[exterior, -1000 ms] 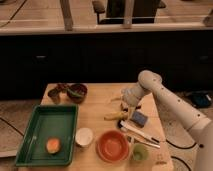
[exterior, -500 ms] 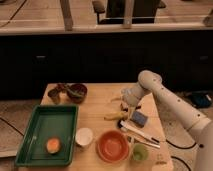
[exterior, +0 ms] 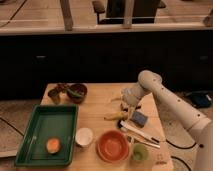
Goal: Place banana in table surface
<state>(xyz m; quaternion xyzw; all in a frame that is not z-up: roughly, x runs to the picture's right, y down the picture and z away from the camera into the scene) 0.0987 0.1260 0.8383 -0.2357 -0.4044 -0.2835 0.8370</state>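
A yellow banana (exterior: 115, 116) lies on the light tan table surface (exterior: 100, 107), right of the middle. My gripper (exterior: 128, 104) hangs at the end of the white arm (exterior: 170, 102) that reaches in from the right. It is just above and to the right of the banana. I cannot see any contact between them. A small yellowish piece (exterior: 116, 99) shows on the table just left of the gripper.
A green tray (exterior: 30, 145) with an orange fruit (exterior: 53, 145) sits at the front left. A dark bowl (exterior: 76, 92) is at the back left. A white cup (exterior: 84, 136), an orange bowl (exterior: 112, 145), a green cup (exterior: 139, 152), a blue sponge (exterior: 139, 118) and utensils (exterior: 142, 136) crowd the front.
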